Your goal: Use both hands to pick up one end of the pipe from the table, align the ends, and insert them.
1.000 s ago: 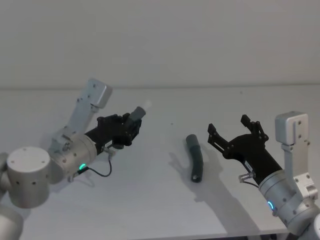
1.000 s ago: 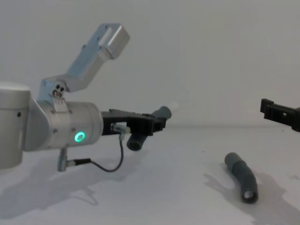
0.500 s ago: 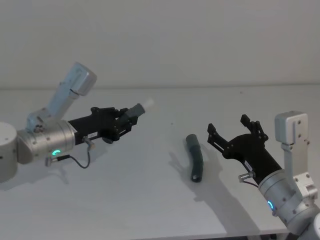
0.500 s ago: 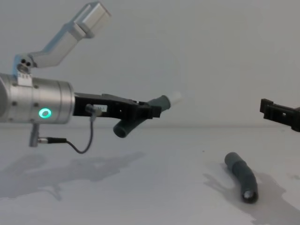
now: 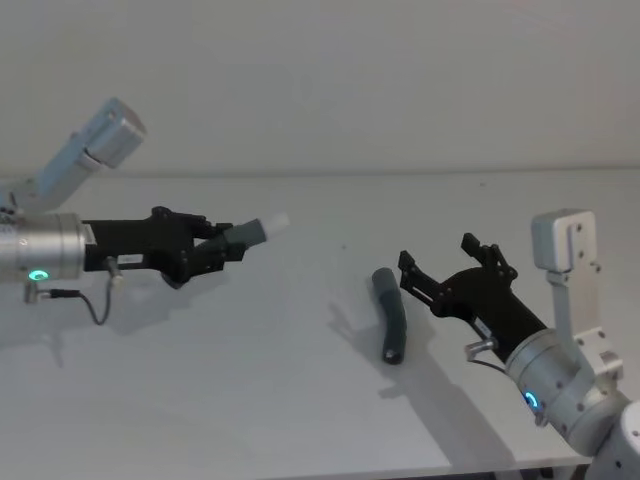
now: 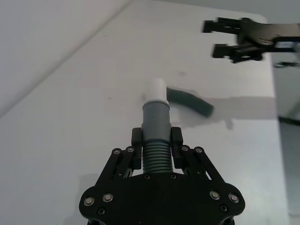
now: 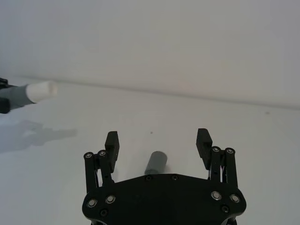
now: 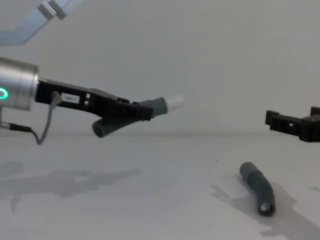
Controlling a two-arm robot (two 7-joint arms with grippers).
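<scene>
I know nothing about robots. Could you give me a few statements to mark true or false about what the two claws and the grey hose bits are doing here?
1. The left gripper is shut on the white-tipped pipe piece. True.
2. That piece rests on the table. False: the chest view shows it held in the air, above the surface.
3. The right gripper has its fingers spread open. True.
4. The right gripper holds the other pipe piece. False: that piece lies on the table, and the open gripper hovers beside it without touching.
5. The two pieces are already plugged together. False: they are well apart, with the white tip pointing toward the robot's right side.
</scene>
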